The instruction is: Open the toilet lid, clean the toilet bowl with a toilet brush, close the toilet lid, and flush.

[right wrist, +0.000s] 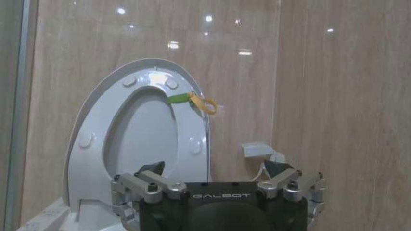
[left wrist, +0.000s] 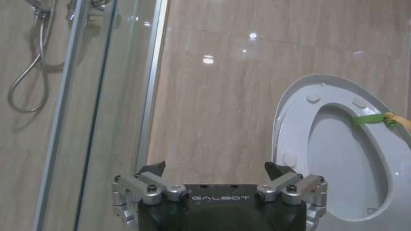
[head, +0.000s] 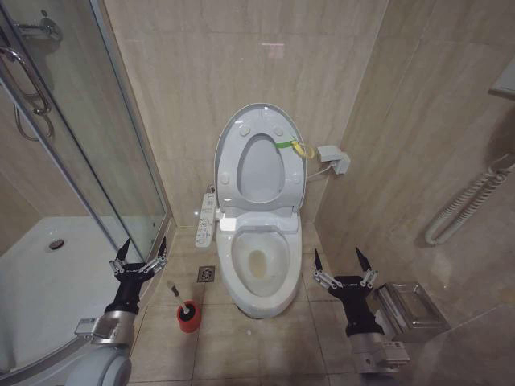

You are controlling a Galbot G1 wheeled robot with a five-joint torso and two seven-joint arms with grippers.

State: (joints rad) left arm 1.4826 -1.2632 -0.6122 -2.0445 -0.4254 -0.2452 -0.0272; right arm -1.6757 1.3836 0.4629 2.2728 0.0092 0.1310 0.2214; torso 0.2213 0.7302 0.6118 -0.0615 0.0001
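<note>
Toilet lid up | brush left of bowl, untouched | left gripper, right gripper fingers spread, empty | risk: thin handle slips, red cup tips

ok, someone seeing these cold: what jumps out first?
The toilet bowl sits dead centre with the toilet lid and seat already up against the back wall, a yellow-green loop tag on the raised edge. Both grippers hang open on either side of it: the left gripper by the shower glass, the right gripper near a metal bin. The toilet brush stands in its red holder on the floor left of the bowl.
</note>
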